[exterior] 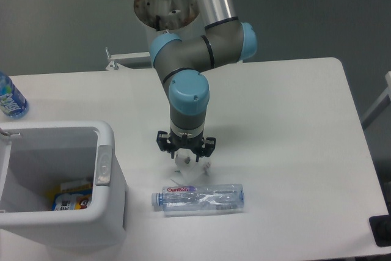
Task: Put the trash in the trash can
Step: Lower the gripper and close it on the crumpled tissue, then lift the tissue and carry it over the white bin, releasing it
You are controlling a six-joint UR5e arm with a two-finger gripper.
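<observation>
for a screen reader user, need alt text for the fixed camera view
A UR5e arm's gripper presses down over a crumpled white wrapper on a white table. A clear bottle lies in front; a white trash can stands at left.

clear plastic bottle (198, 198), lying on its side on the table: label with red lettering near the cap end, too small to read. blue-labelled bottle (10, 99) at the left edge: label print illegible. packaging inside the trash can (105, 166): coloured print, not legible. no text can be read.
</observation>
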